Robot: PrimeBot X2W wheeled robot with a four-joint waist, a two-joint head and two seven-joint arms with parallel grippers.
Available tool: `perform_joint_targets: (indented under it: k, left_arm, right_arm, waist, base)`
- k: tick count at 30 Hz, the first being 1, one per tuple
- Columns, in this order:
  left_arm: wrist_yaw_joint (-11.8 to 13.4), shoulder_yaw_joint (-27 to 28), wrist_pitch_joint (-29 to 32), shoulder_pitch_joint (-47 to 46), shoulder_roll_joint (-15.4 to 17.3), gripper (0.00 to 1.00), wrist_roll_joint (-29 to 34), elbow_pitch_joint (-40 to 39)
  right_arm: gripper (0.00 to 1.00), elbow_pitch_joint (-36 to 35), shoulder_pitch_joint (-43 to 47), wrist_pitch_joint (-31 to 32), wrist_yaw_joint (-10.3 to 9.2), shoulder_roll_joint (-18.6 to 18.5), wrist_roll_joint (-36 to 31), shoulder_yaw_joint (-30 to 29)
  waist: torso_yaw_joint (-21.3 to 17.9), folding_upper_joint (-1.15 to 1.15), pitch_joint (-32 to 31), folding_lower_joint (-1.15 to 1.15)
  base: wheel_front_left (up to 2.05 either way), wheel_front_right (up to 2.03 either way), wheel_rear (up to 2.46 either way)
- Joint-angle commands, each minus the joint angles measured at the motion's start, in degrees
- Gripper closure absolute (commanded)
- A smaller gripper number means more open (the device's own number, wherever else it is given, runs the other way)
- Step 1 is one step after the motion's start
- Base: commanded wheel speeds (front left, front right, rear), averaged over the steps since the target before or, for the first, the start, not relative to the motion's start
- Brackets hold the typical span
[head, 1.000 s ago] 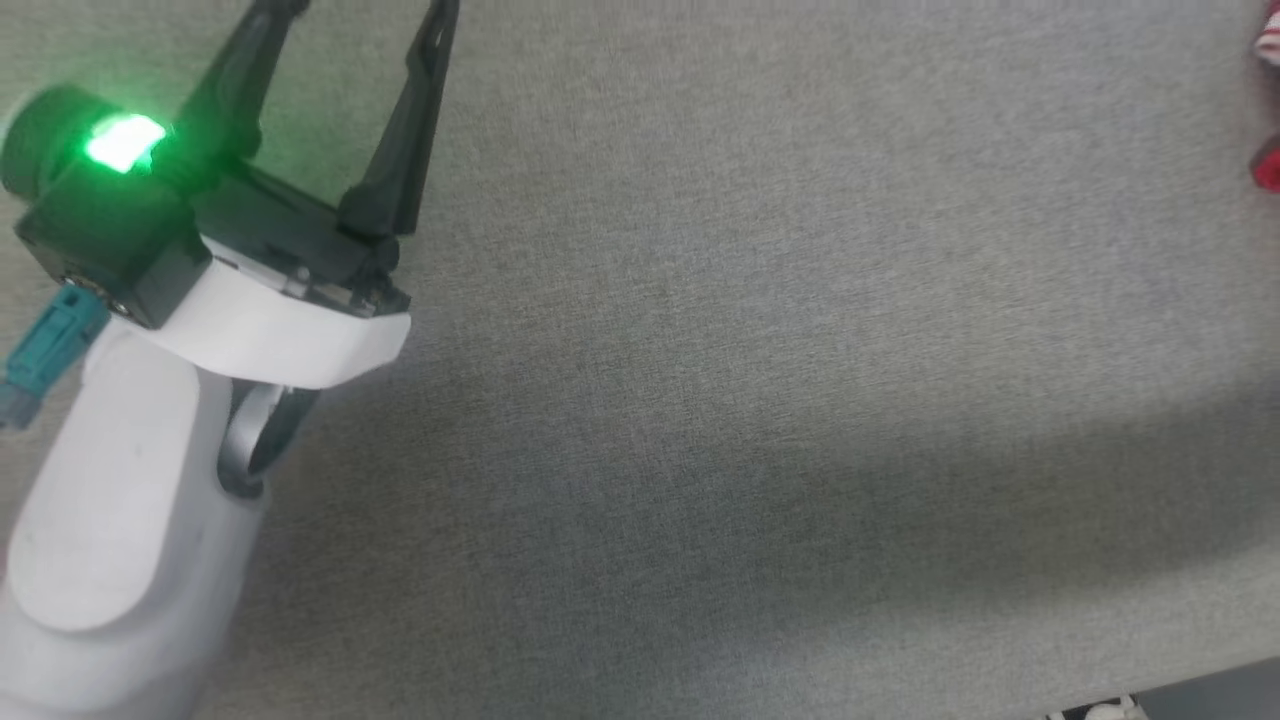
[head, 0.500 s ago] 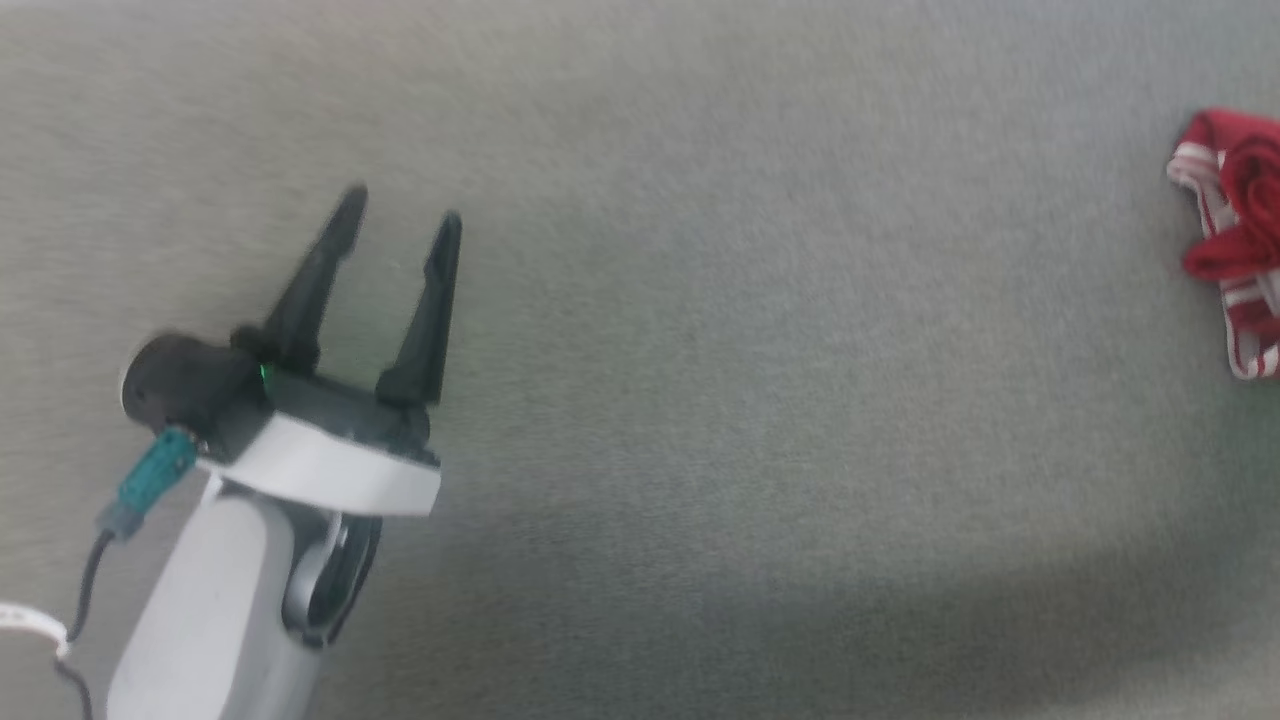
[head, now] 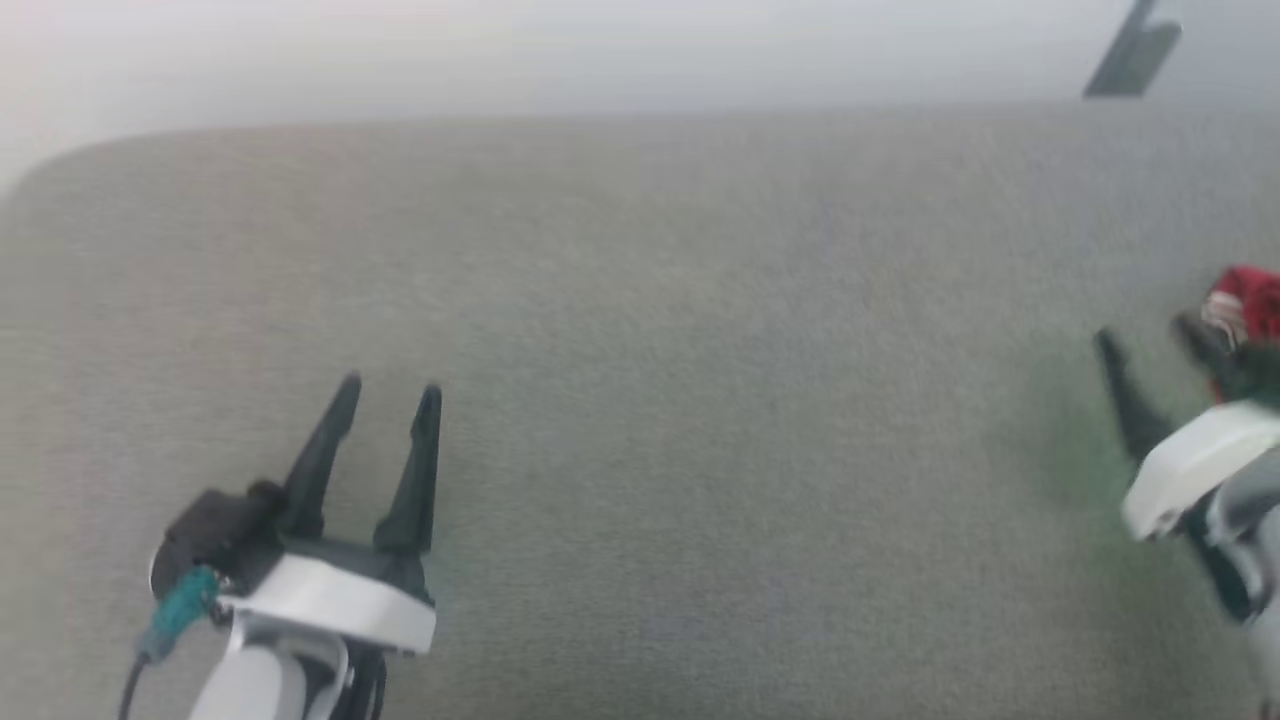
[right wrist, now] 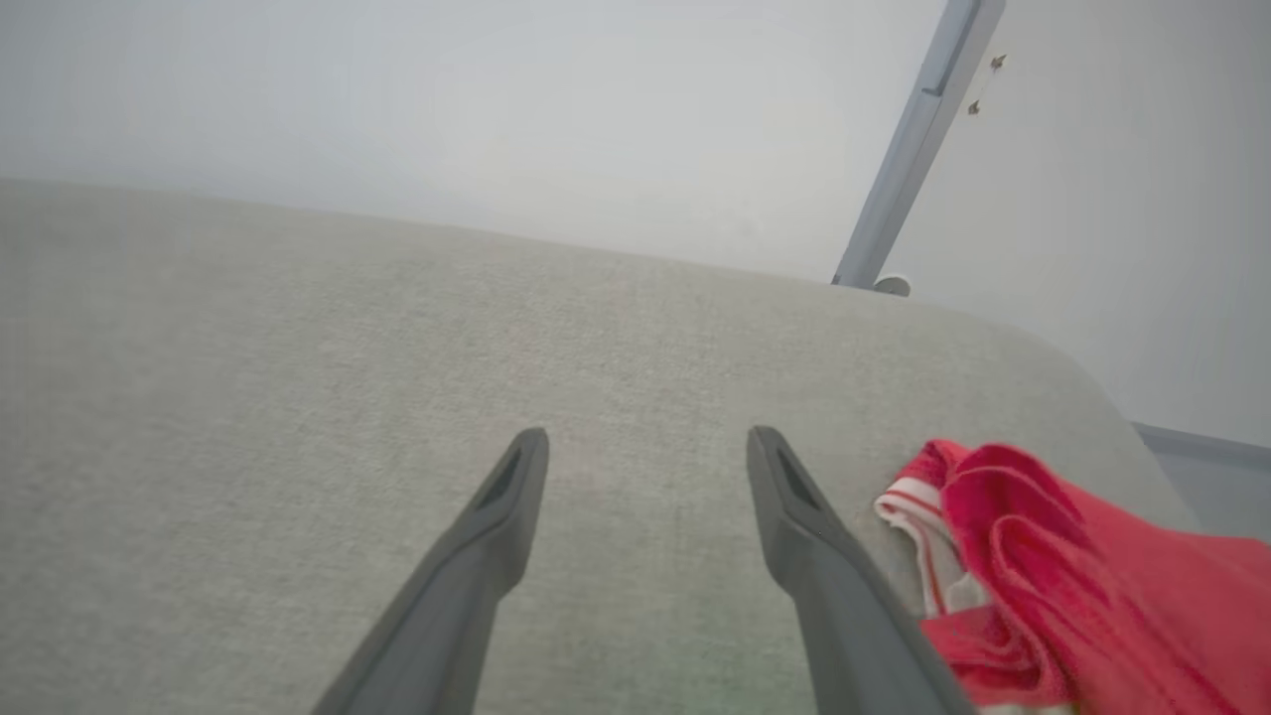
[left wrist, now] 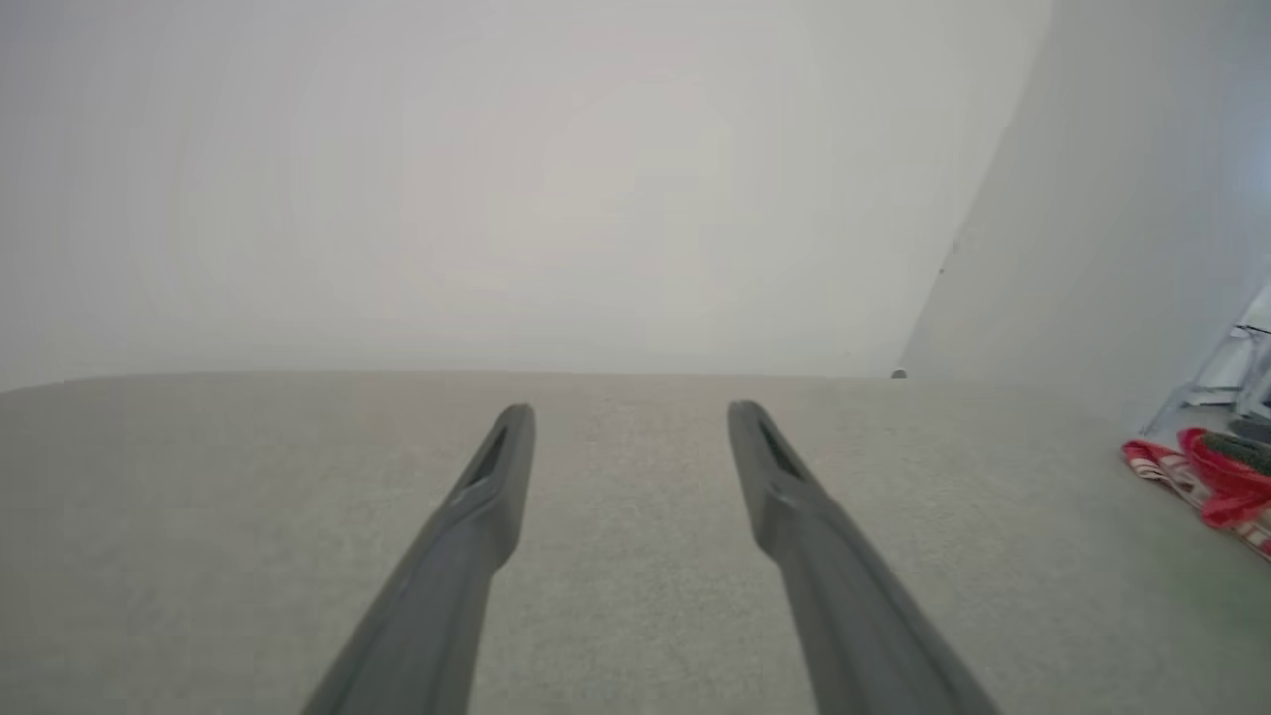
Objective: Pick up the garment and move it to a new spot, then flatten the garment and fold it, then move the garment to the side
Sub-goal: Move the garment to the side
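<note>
The garment (head: 1250, 295), a crumpled red heap with striped red-and-white bands, lies at the right end of the grey cloth-covered table (head: 700, 400). My right gripper (head: 1145, 335) is open just left of it. In the right wrist view the garment (right wrist: 1053, 566) bunches against the outer side of the right finger, and nothing lies between the fingers of the right gripper (right wrist: 647, 437). My left gripper (head: 390, 390) hangs open and empty over the table's left part. The left wrist view has the left gripper (left wrist: 631, 412) over bare cloth, with the garment (left wrist: 1206, 477) far right.
The table's far edge (head: 600, 115) runs along a pale wall, with a rounded corner (head: 40, 170) at the back left. A grey metal post (right wrist: 914, 149) stands behind the back right corner. Wide bare cloth lies between the two grippers.
The head camera has tilted up, so the far edge and wall now show. The right gripper has come into the picture beside the garment. The left gripper stays open.
</note>
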Motion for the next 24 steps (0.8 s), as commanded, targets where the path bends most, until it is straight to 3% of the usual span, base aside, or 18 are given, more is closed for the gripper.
perform_joint_targets:
  k: [1,14,24]
  left_arm:
    - [-0.1,0.3,-0.3,2.0,-0.5,0.0,0.4,0.4]
    - [-0.1,4.3,-0.3,12.0,-0.7,0.0,0.3,0.0]
    - [-0.1,6.0,-0.3,16.0,-1.1,0.0,-0.1,-1.9]
  right_arm:
    - [0.0,-0.5,2.2,-0.7,-0.08,0.7,-1.0,1.1]
    - [0.0,-8.9,13.1,-2.6,-0.08,4.8,-0.3,-0.3]
    - [0.0,-18.5,21.3,-2.4,-0.07,7.4,-1.4,-7.2]
  waist:
    - [2.9,0.0,-3.7,0.0]
    - [4.2,0.0,-10.9,0.0]
    - [3.1,0.0,-12.1,0.0]
  base:
    - [0.0,0.0,0.0]
    - [0.0,0.0,0.0]
    - [0.0,0.0,0.0]
